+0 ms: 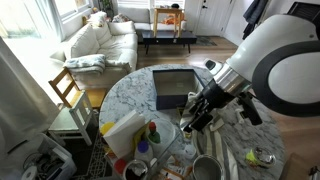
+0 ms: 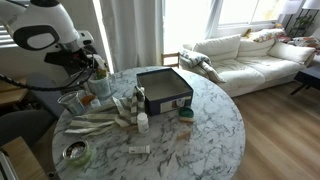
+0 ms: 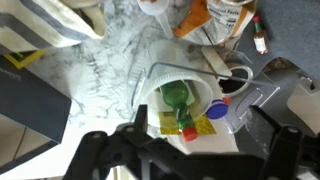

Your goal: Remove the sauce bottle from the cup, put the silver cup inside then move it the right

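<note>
In the wrist view the white cup (image 3: 152, 82) sits on the marble table. The sauce bottle (image 3: 178, 102), green with a red cap, leans inside it with the cap sticking out over the rim. My gripper (image 3: 198, 128) is open well above the cup, its dark fingers not yet around the bottle, touching nothing. In both exterior views the gripper (image 1: 190, 122) (image 2: 97, 66) hangs over the clutter at the table's edge. The silver cup (image 1: 205, 167) (image 2: 72, 100) stands close by on the table.
A blue-topped item (image 3: 219, 111) lies right beside the cup. A white-and-yellow slab box (image 1: 125, 135) and a dark square tray (image 1: 175, 88) (image 2: 163, 90) stand on the round marble table (image 2: 200, 130). Utensils and small bottles are scattered around. A wooden chair (image 1: 65, 90) stands nearby.
</note>
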Controlling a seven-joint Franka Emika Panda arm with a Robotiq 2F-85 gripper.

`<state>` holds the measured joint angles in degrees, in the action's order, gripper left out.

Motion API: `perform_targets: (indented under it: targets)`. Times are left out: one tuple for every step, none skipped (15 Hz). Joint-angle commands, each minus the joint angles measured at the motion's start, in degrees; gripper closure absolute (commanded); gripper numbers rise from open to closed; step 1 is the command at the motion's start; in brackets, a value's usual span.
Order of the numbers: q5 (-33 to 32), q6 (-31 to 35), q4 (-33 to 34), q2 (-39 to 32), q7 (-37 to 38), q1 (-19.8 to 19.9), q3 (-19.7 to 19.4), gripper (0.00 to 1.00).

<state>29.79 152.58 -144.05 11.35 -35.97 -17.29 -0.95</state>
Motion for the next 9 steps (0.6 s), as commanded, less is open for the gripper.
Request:
perform_targets:
  targets:
    - [14.59, 5.47, 2.04, -3.31, -15.67, -4.40, -0.50, 0.00]
    - [18.34, 5.74, 2.57, -4.04, -20.03, -6.44, -1.61, 0.00]
    - [21.65, 5.32, 3.55, -5.04, -23.88, -6.87, -1.37, 0.00]
    - [24.83, 4.58, 4.48, -5.90, -27.60, -7.41, -1.37, 0.00]
    - [25.82, 3.68, 5.05, -6.60, -30.32, -7.47, -1.09, 0.00]
    - [21.98, 4.56, 3.20, -4.30, -24.50, -6.15, -0.24, 0.00]
    - [23.40, 4.55, 3.74, -5.02, -26.68, -6.59, -0.25, 0.00]
    - [23.90, 4.55, 4.18, -5.63, -27.59, -6.78, -0.25, 0.00]
    - [24.05, 4.55, 4.47, -6.03, -27.97, -6.84, -0.25, 0.00]
